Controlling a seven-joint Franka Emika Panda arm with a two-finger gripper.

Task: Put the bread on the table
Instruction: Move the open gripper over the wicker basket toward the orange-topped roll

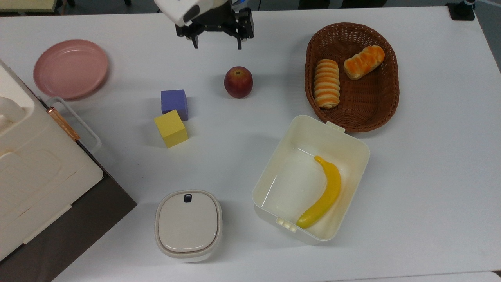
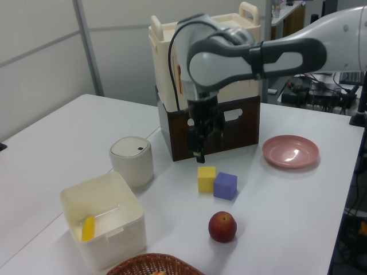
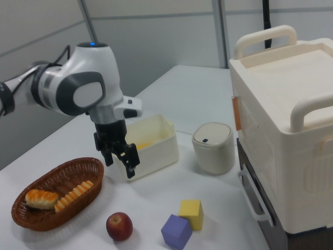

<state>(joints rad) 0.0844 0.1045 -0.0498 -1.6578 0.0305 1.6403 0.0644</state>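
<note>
The bread (image 1: 364, 62) is a short loaf with an orange glazed top. It lies in the brown wicker basket (image 1: 352, 117) beside a longer striped roll (image 1: 327, 83), at the top view's upper right. The right view shows the bread (image 3: 41, 198) at the basket's (image 3: 57, 221) left end. My gripper (image 1: 217, 46) hangs open and empty over the white table's (image 1: 430, 176) far edge, above the apple and well to the top view's left of the basket. In the right view the gripper (image 3: 120, 164) is above the tabletop, between basket and cream box.
A red apple (image 1: 238, 82) sits just below the gripper in the top view. Purple (image 1: 174, 103) and yellow (image 1: 171, 128) cubes, a pink plate (image 1: 71, 68), a lidded canister (image 1: 188, 225) and a large cream case (image 1: 35, 168) lie to the left. An open cream box (image 1: 352, 137) holds a banana (image 1: 324, 194).
</note>
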